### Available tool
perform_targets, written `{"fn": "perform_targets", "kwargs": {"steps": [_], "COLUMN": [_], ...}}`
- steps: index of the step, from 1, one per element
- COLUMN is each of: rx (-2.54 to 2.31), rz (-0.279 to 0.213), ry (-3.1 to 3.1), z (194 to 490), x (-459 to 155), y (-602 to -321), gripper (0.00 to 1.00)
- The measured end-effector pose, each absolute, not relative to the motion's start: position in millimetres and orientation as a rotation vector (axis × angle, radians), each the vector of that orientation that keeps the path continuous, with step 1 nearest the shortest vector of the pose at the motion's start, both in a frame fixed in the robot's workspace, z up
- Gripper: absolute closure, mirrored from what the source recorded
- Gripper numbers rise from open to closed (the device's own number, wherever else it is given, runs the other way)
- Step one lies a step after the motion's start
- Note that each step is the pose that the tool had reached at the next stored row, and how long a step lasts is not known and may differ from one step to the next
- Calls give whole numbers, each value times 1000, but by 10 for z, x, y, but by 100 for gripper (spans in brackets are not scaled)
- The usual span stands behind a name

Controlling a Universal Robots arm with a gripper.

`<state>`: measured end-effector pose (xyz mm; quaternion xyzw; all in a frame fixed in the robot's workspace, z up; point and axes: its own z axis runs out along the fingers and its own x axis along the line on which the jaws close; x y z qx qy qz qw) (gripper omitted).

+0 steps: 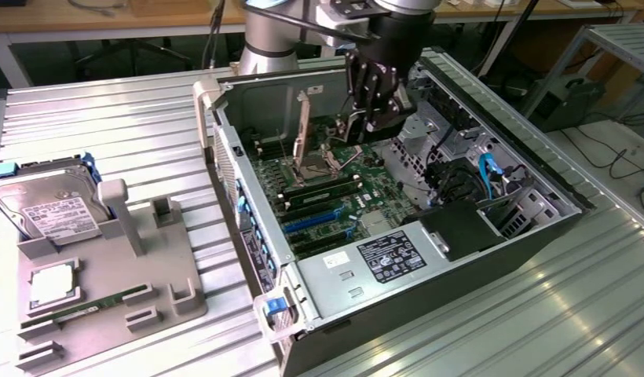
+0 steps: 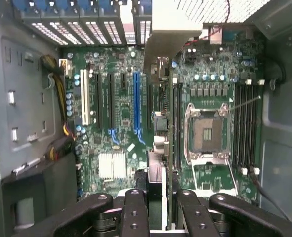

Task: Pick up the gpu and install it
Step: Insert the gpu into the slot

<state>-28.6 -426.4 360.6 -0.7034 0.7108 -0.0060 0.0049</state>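
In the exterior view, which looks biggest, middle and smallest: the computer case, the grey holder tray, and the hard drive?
1. The computer case looks largest.
2. The grey holder tray comes next.
3. The hard drive standing on the tray looks smallest.

The tray and drive sit nearer the camera's left edge, but the gaps are plain enough to rank.

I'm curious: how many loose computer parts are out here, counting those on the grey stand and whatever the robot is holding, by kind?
Hard drive: 1
Square silver chip: 1
RAM stick: 1
gpu, gripped in the end effector over the open computer case: 1
Total: 4
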Motion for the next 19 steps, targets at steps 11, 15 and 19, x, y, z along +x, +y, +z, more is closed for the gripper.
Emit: {"fn": "perform_targets", "kwargs": {"steps": [11, 15, 19], "rx": [-2200, -2199, -2193], "rz": [-13, -11, 3], "ry": [2224, 2222, 2217], "z": [3385, 3323, 3291], "x": [-376, -420, -432], "y": [-4290, -4309, -4386], "gripper": [73, 73, 73]}}
